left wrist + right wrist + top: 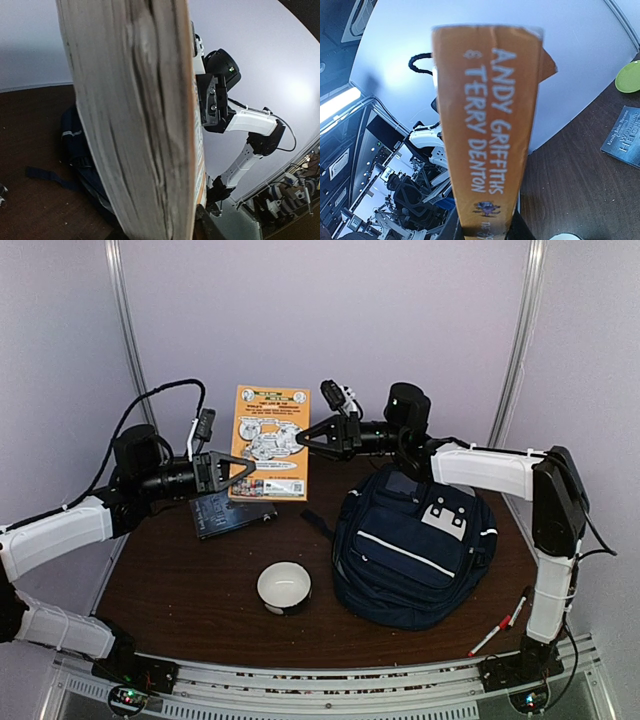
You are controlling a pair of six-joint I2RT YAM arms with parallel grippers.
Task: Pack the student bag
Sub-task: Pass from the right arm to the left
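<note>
The student bag (405,560) lies on the table (180,590), just below the right gripper (303,437). That gripper and the left gripper (248,471) both pinch the orange book (270,410) standing up between them. A dark book (230,512) lies under the left gripper.

Soft, even light overhead. My wrist views warp at the edges; in the right one a strip lamp (337,102) glares at 9 o'clock and the orange book (485,125) blurs close up.

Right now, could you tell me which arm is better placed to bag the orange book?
Probably right. The left gripper and right gripper both grip the orange book, but the student bag lies on the right arm's side.
</note>
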